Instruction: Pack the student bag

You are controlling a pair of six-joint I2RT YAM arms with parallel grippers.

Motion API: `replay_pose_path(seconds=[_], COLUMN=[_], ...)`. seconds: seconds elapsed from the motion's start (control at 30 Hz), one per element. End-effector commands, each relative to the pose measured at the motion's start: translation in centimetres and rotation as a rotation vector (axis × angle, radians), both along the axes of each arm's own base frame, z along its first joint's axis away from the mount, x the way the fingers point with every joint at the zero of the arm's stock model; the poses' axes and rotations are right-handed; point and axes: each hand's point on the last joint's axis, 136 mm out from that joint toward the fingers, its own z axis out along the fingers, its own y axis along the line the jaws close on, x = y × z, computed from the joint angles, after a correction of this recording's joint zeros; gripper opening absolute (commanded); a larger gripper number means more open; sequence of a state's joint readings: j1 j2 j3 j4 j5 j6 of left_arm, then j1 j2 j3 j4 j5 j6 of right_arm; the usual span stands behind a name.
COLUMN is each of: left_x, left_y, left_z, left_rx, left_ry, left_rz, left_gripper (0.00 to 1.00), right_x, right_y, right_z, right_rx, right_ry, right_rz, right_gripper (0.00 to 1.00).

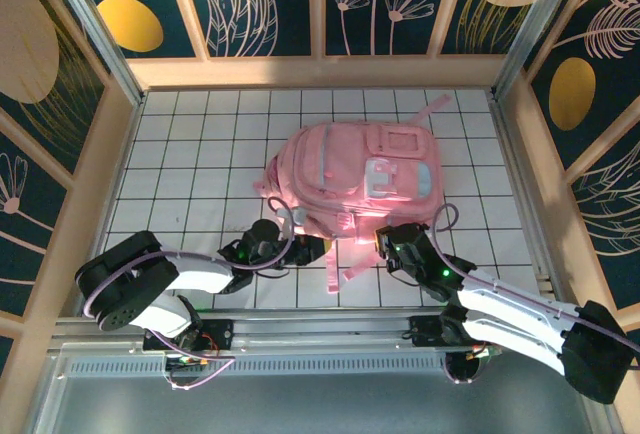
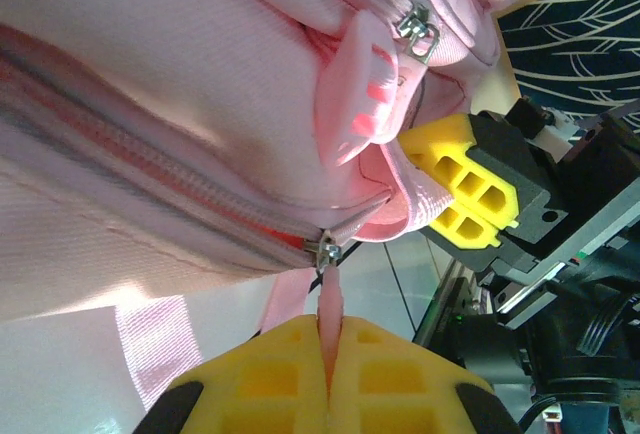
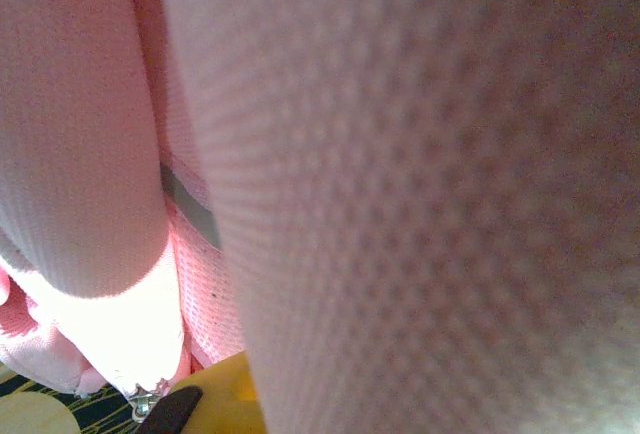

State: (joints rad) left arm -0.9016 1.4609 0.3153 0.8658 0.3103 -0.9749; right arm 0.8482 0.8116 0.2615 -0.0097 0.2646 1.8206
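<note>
From above, the student bag (image 1: 350, 174) lies flat on the white tiled table (image 1: 180, 154), front pockets up. It sits about mid-table and a little toward the right edge, and two pink straps trail off its near side toward the arms. Both arms reach in to that near side. The left gripper (image 1: 305, 251) is up against the bag's near-left corner, and the right gripper (image 1: 383, 244) is at the near edge just right of the trailing straps, so the two are close together with the straps between them. From this height I cannot make out how either pair of jaws stands. The left wrist camera is much plainer: the left gripper (image 2: 330, 374) has its yellow fingertips pressed together on a thin pink pull tab (image 2: 330, 304). The tab hangs from a metal zip slider (image 2: 322, 252) at the end of a long zip running across the student bag (image 2: 150, 104). A second slider (image 2: 420, 29) sits higher on another zip. Just beyond, the right gripper (image 2: 455, 189) shows one yellow finger closed against a fold of the bag's pink fabric, with a woven strap (image 2: 150, 339) lying on the table below. Through the right wrist camera, the student bag (image 3: 400, 154) is pressed right up to the lens as blurred pink mesh. A corner of the right gripper (image 3: 225, 399) shows yellow at the bottom, tucked under the fabric.
</note>
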Motion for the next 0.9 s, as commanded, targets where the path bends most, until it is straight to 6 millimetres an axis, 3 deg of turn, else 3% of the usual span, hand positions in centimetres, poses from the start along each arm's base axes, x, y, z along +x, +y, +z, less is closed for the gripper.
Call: replay_pose_path(seconds=[0.0, 0.5, 0.83, 0.87], left_x=[0.0, 0.1, -0.9, -1.1], left_y=[1.2, 2.8, -1.3, -1.5], left_z=[-0.4, -0.8, -0.3, -0.6], left_rx=[0.004, -0.001, -0.022, -0.016], left_ry=[0.013, 0.026, 0.060, 0.071], left_rz=[0.027, 0.071, -0.142, -0.157], left_gripper=[0.00, 0.00, 0.00, 0.04], right_x=[0.8, 1.0, 2.2, 2.1], right_y=[-4.9, -6.1, -2.9, -3.0], right_z=[-1.8, -2.0, -0.3, -0.3], right_rx=[-0.169, -0.189, -0.248, -0.246], right_ry=[-0.014, -0.014, -0.064, -0.067], right_rz=[-0.159, -0.183, -0.011, -0.012], right_gripper=[0.00, 0.00, 0.00, 0.00])
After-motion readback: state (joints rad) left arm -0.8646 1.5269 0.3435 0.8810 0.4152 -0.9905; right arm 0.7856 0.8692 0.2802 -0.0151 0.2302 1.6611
